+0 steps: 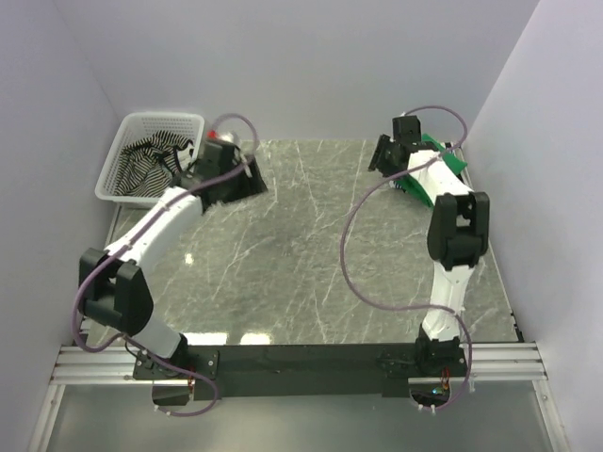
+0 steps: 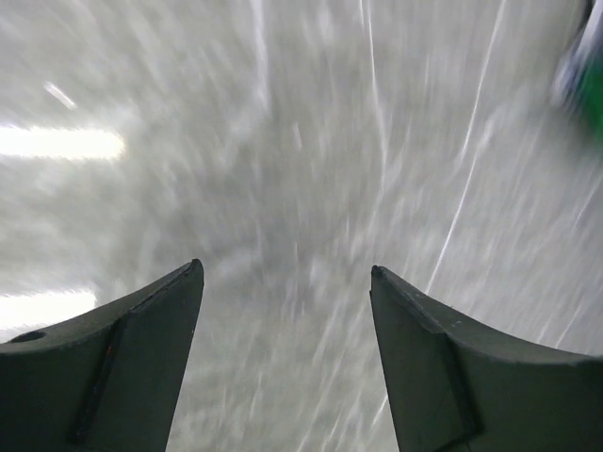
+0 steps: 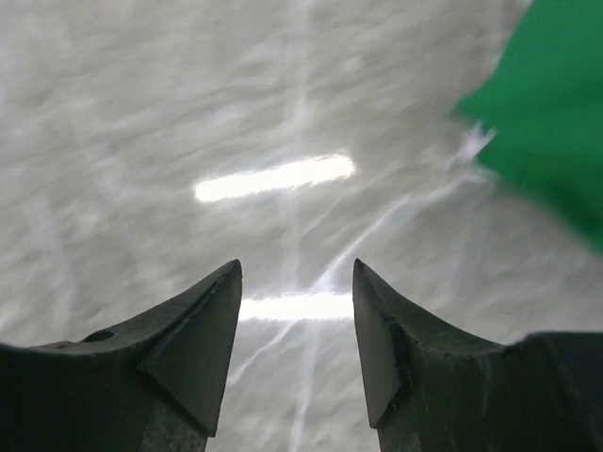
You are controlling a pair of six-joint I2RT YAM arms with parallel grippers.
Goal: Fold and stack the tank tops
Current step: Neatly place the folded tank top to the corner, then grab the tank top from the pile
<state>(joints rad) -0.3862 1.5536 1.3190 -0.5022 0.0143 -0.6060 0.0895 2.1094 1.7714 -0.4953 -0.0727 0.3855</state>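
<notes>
The green tank top lies far from the basket; left hand wide, right hand narrower, both empty, so fetching the striped tank top inside the basket seems next.

Tank top in basket, far left corner

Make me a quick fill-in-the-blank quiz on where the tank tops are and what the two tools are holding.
1. The ____ arm reaches beside the white plastic mesh basket, which holds the black-and-white striped cloth tank top.
2. The plain bright green cloth tank top lies at the far ____ corner of the grey marble table.
3. The left tool and the right tool are both open and grip ____.

Missing words: left; right; nothing.
</notes>
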